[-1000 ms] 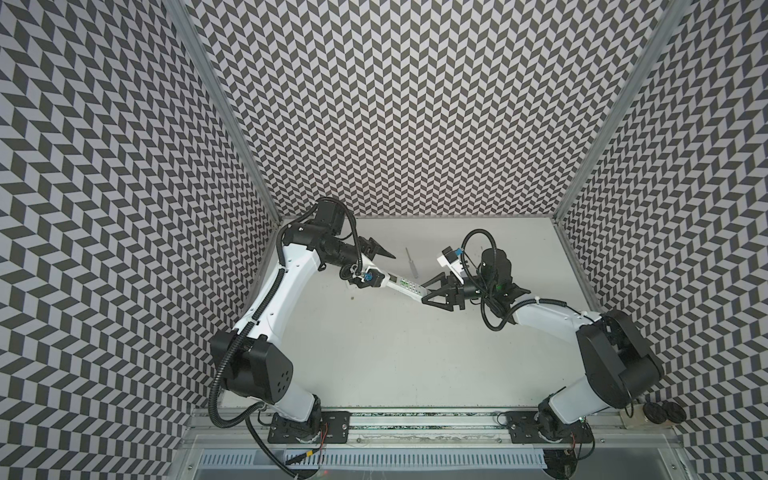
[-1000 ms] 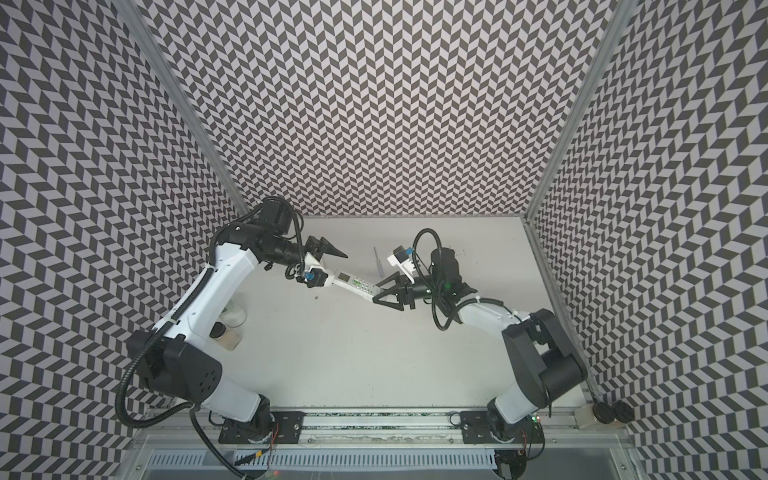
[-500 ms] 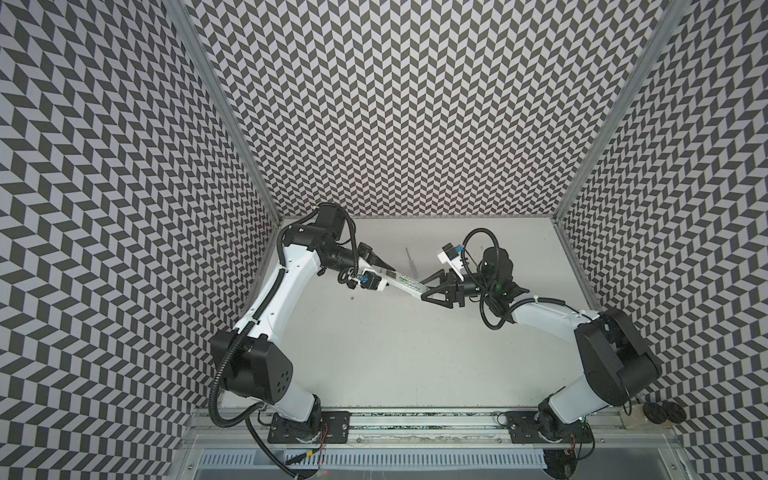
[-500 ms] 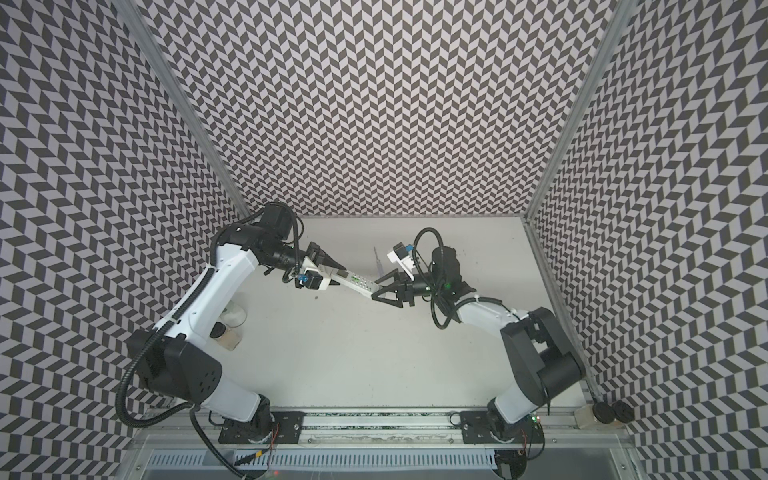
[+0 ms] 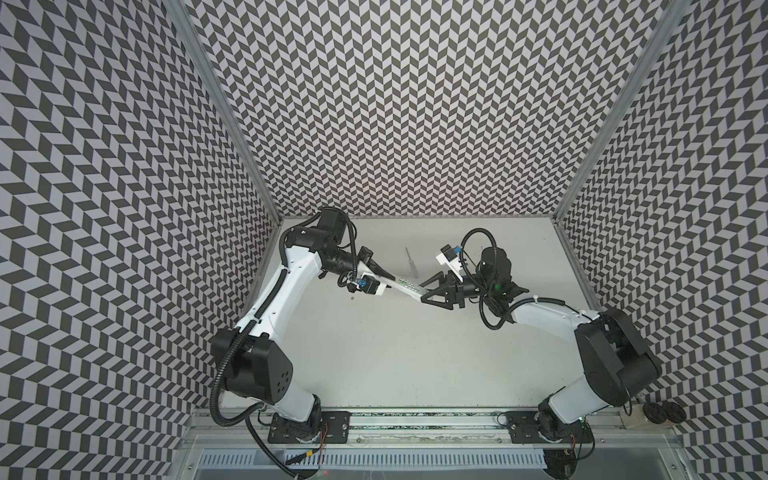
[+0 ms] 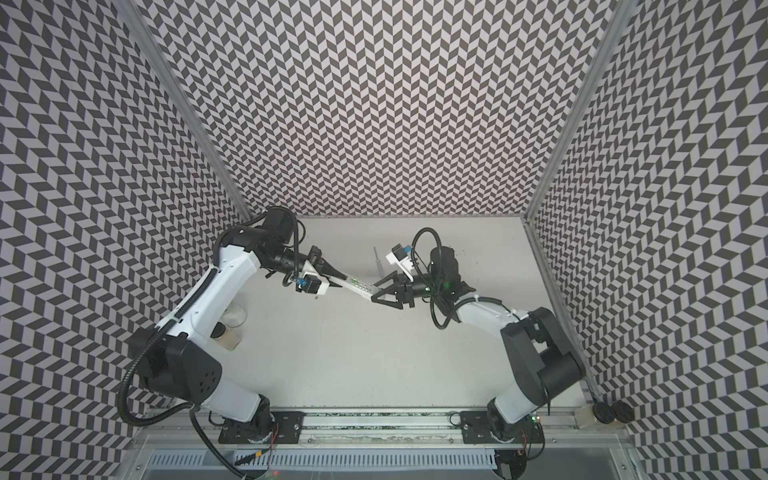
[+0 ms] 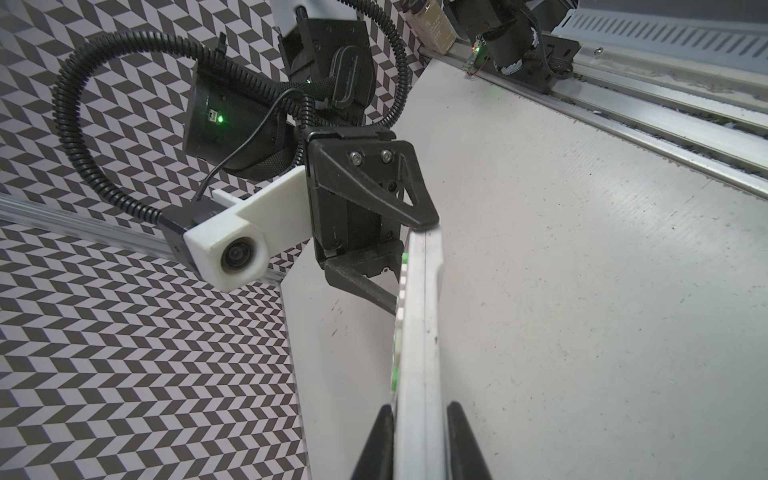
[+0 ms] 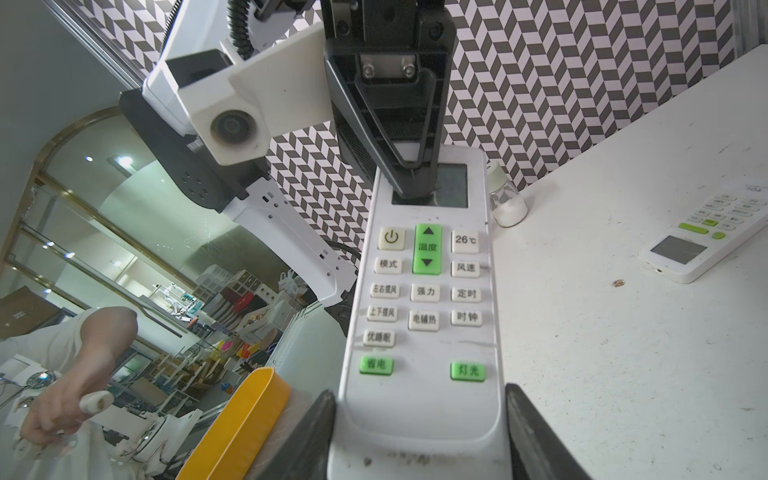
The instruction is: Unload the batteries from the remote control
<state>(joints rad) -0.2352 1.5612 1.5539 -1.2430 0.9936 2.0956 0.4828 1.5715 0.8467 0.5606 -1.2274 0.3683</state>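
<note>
White plastic fills both my grips: left gripper (image 7: 417,419) pinches the screen end, right gripper (image 8: 419,403) the bottom end of one remote (image 8: 424,291), green and white buttons, held above the table (image 8: 623,374). A second remote (image 8: 706,232) lies there.

I have the remote (image 6: 360,286) held between my two arms over the table (image 6: 374,357), and it slants across the middle of the view. My left gripper (image 6: 341,277) pinches its left end. My right gripper (image 6: 375,292) clasps the right end, one finger on either side. The green buttons face up. A screwdriver (image 6: 377,259) lies on the table just behind. Two jars (image 6: 232,322) sit partly hidden under my left arm.
</note>
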